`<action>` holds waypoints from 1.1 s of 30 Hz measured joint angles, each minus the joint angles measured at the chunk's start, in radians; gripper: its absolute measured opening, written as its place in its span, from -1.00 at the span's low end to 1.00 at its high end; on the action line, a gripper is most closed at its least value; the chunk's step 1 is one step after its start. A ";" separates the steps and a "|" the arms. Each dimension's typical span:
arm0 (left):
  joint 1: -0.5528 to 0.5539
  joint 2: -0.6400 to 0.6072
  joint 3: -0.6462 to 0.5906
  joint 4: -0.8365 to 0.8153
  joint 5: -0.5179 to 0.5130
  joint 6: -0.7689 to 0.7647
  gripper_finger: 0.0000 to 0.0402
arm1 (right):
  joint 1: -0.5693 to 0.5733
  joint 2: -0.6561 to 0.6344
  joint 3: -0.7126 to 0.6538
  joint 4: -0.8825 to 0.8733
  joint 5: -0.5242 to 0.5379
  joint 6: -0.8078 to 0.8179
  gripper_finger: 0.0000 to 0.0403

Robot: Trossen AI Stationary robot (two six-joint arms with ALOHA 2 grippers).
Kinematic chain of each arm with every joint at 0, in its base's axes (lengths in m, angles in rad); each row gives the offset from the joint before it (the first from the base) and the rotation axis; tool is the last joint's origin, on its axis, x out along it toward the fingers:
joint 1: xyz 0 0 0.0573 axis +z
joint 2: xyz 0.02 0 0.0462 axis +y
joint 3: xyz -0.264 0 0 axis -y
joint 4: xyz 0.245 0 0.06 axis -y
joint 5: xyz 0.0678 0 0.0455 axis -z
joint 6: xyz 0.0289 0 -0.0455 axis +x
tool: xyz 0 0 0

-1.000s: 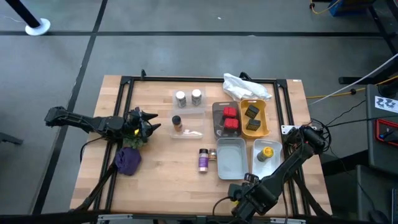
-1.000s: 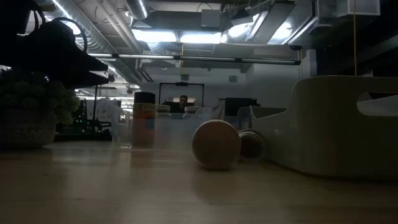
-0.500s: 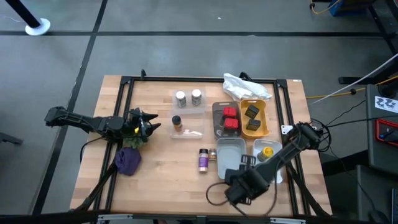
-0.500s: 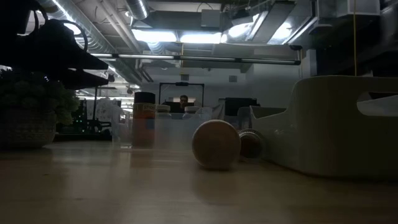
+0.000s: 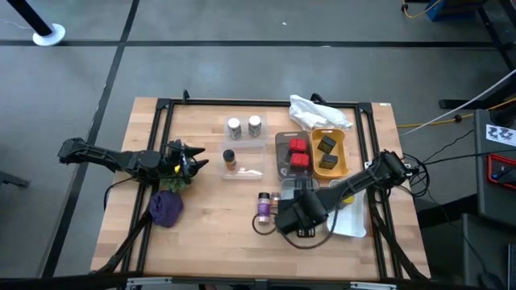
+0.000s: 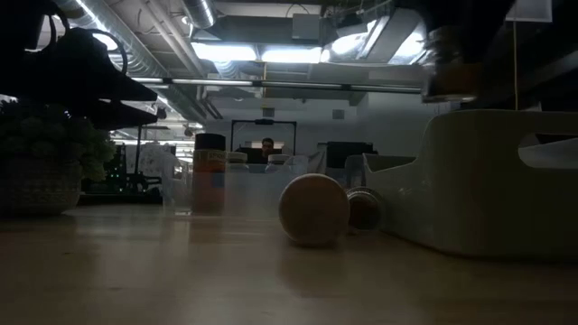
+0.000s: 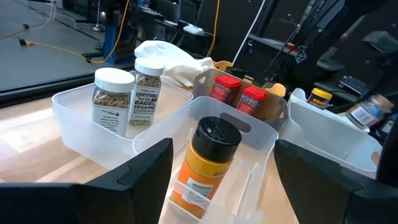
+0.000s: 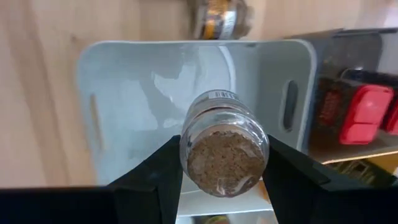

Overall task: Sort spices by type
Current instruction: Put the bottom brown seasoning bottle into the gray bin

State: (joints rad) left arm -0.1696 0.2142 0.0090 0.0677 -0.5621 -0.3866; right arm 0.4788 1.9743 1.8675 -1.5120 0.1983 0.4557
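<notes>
Right end effector [image 8: 224,163] was clenched on a glass spice jar [image 8: 224,151], hanging over the white bin [image 8: 124,81] at lower centre. Left end effector [image 5: 193,163] sat released at the table's [image 5: 205,234] left side.

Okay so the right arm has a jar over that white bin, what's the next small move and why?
Probably lower and release. The right gripper is shut on a glass jar of brown spice, hanging above the empty white bin beside the dark bin of red tins. Nothing blocks the bin floor. The left gripper waits at the table's left.
</notes>
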 joint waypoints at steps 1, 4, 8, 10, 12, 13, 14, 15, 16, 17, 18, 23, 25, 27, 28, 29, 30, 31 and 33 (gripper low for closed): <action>0.000 0.000 0.000 0.000 0.000 0.000 0.32 | -0.012 0.000 0.000 -0.001 0.006 -0.021 -0.08; 0.000 0.000 0.000 0.000 0.000 0.000 0.32 | -0.048 0.000 -0.005 0.003 0.012 -0.072 -0.08; 0.000 0.000 0.000 0.000 0.000 0.000 0.32 | -0.086 0.000 -0.046 0.030 0.005 -0.129 -0.08; 0.000 0.000 0.000 0.000 0.000 0.000 0.32 | -0.099 0.000 -0.078 0.050 -0.012 -0.155 -0.08; 0.000 0.000 0.000 0.000 0.000 0.000 0.32 | -0.108 0.000 -0.115 0.089 -0.029 -0.184 -0.08; 0.000 0.000 0.000 0.000 0.000 0.000 0.32 | -0.109 0.000 -0.135 0.107 -0.034 -0.198 -0.08; 0.000 0.000 0.000 0.000 0.000 0.000 0.32 | -0.110 0.000 -0.154 0.118 -0.034 -0.208 -0.08; 0.000 0.000 0.000 0.000 0.000 0.000 0.32 | -0.115 0.000 -0.174 0.126 -0.034 -0.219 -0.08; 0.000 0.000 0.000 0.000 0.000 0.000 0.32 | -0.115 0.000 -0.195 0.137 -0.035 -0.225 -0.08; 0.000 0.000 0.000 0.000 0.000 0.000 0.32 | -0.116 0.000 -0.217 0.152 -0.038 -0.226 -0.08; 0.000 0.000 0.000 0.000 0.000 0.000 0.32 | -0.120 0.000 -0.242 0.171 -0.043 -0.229 -0.08; 0.000 0.000 0.000 0.000 0.000 0.000 0.32 | -0.128 0.000 -0.333 0.264 -0.060 -0.261 -0.08; 0.000 0.000 0.000 0.000 0.000 0.000 0.32 | -0.135 0.000 -0.359 0.300 -0.060 -0.278 -0.08; 0.000 0.000 0.000 0.000 0.000 -0.001 0.32 | -0.142 0.000 -0.372 0.316 -0.068 -0.281 -0.08; 0.000 0.000 0.000 0.000 0.000 -0.001 0.32 | -0.148 0.000 -0.373 0.320 -0.071 -0.282 -0.08; 0.000 0.000 0.000 0.000 0.000 -0.002 0.32 | -0.154 0.000 -0.373 0.324 -0.079 -0.281 -0.08; 0.000 0.000 0.000 0.000 0.000 -0.002 0.32 | -0.156 0.000 -0.373 0.328 -0.087 -0.281 -0.08; 0.000 0.000 0.000 0.000 0.000 -0.002 0.32 | -0.163 0.000 -0.373 0.334 -0.091 -0.281 -0.08; 0.000 0.000 0.000 0.000 0.000 -0.002 0.32 | -0.168 0.000 -0.373 0.336 -0.096 -0.281 -0.07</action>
State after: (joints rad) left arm -0.1693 0.2142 0.0090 0.0677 -0.5619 -0.3889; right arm 0.3111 1.9747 1.4940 -1.1756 0.1021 0.1749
